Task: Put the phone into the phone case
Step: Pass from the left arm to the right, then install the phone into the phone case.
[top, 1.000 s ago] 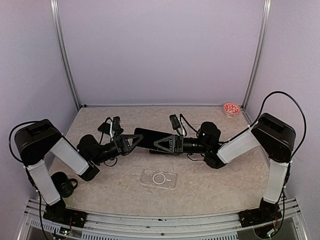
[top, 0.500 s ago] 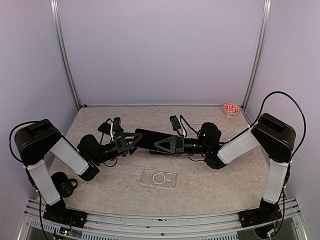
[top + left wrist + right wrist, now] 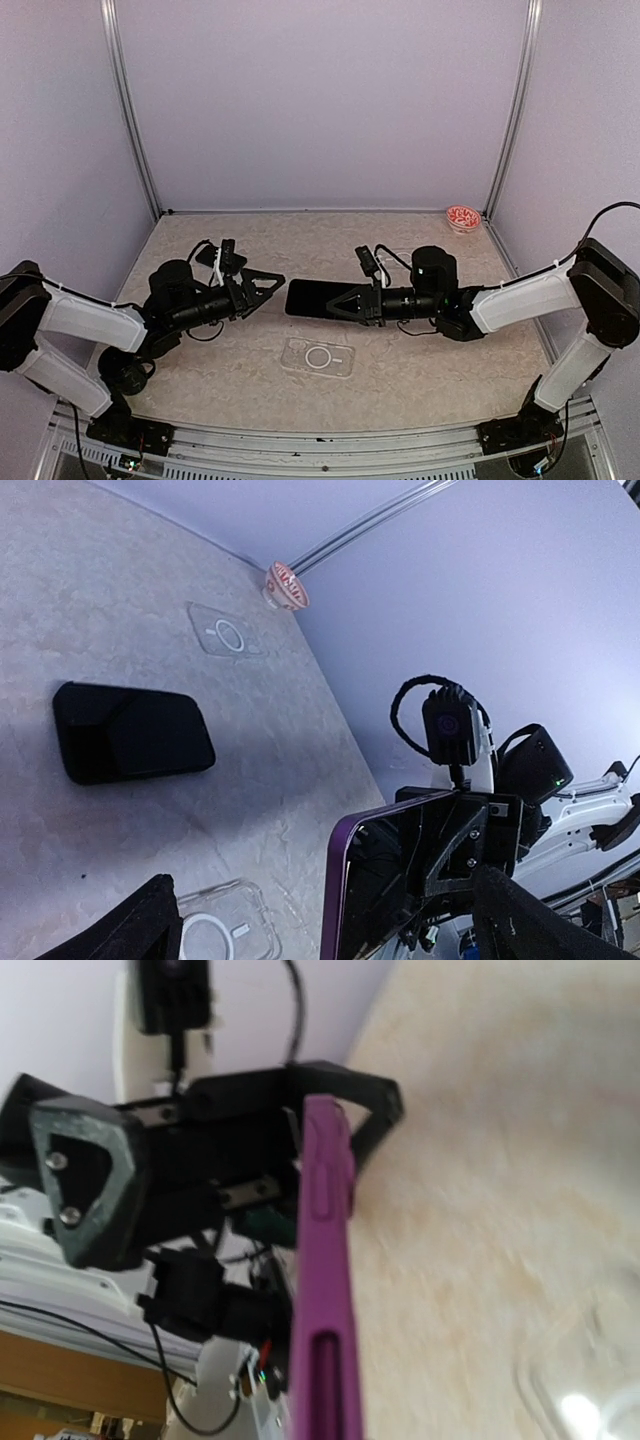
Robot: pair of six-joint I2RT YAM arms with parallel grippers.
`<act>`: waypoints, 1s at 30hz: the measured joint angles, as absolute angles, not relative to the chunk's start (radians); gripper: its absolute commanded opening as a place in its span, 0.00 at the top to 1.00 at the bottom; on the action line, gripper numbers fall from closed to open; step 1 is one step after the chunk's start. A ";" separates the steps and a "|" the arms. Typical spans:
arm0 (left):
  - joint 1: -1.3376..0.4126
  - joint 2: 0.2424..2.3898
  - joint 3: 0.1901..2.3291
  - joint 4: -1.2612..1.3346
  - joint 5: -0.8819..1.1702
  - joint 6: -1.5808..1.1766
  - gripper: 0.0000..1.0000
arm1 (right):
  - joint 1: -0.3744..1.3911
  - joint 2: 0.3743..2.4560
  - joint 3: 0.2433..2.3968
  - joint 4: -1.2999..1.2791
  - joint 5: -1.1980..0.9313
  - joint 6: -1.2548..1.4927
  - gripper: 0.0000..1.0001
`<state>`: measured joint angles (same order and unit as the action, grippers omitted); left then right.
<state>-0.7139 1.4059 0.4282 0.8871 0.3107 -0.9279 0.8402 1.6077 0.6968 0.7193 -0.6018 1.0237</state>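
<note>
Phone [image 3: 308, 297] is hanging above the counter [image 3: 430, 375], just behind the clear phone case [image 3: 318, 357], which is lying flat nearer the arm bases. The right tool [image 3: 346, 300] is pinching the phone by its right end, and the right wrist view is showing the purple edge side-on. The left tool [image 3: 268, 285] is pointing at the phone's free end with its fingers spread, gripping nothing and sitting just apart from it.

Judging from this, the carrying step is under way: the phone is in the air and not yet over the case. The next move is calling for the right arm to bring the phone toward the case, level it back-down, line up one corner and press it in. The left tool is looking well placed to steady the case.
</note>
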 measured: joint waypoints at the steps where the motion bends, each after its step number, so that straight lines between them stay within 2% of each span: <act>1: -0.716 1.394 0.419 0.862 0.300 -0.926 0.01 | 0.846 1.602 0.686 0.707 -0.595 1.031 1.00; 12: -0.744 1.370 0.306 0.677 0.195 -0.978 0.01 | 0.908 1.608 0.646 0.609 -0.504 1.157 1.00; 30: -0.775 1.408 0.296 0.691 0.176 -1.028 0.01 | 0.924 1.720 0.596 0.663 -0.469 1.333 1.00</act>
<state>-0.7753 1.4078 0.2958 0.6910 0.1764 -1.0283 0.9237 1.7195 0.5957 0.6632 -0.4690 1.3327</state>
